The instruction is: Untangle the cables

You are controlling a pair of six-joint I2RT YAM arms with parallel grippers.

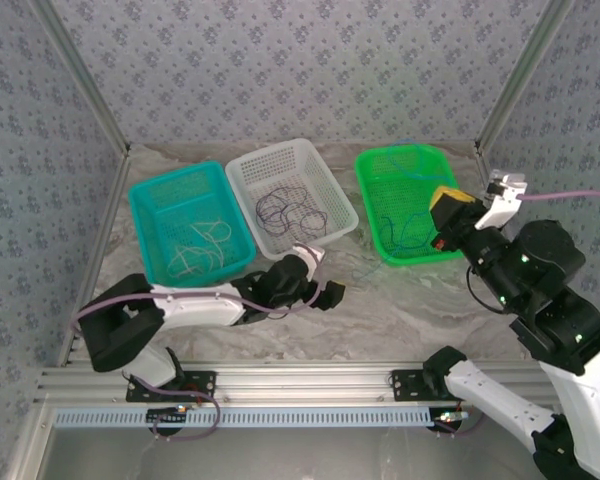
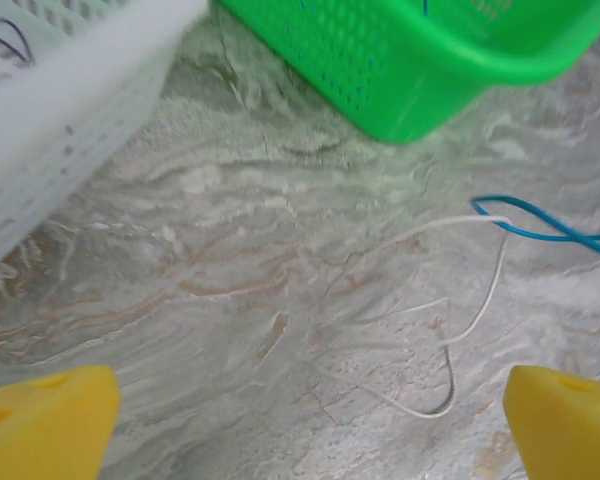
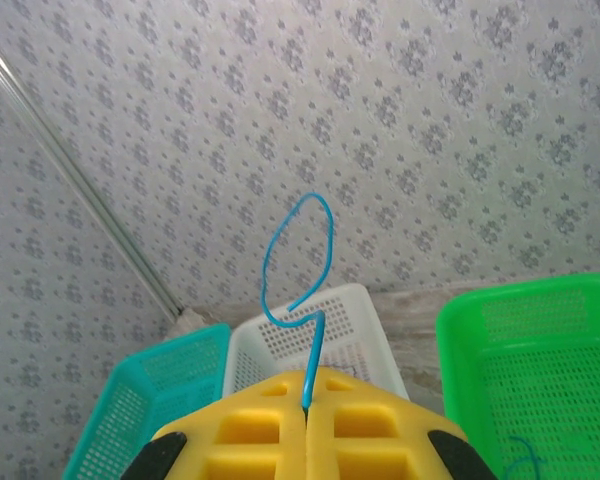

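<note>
A pale whitish cable (image 2: 450, 340) lies loose on the marbled tabletop, and a blue cable (image 2: 540, 225) crosses its far end at the right. My left gripper (image 2: 310, 430) hovers low over the table with its yellow fingers (image 2: 50, 420) spread wide, open and empty; the pale cable lies ahead between them. It sits just in front of the white basket (image 1: 270, 160). My right gripper (image 3: 305, 415) is raised over the green basket's (image 1: 400, 160) right side, shut on a blue cable (image 3: 300, 250) that curls up from between its pads.
Three baskets stand in a row at the back. The teal basket (image 1: 150, 215) holds pale cables (image 1: 205, 250), the white one dark cables (image 1: 290, 212), the green one blue cables (image 1: 405, 228). Patterned walls close in on three sides.
</note>
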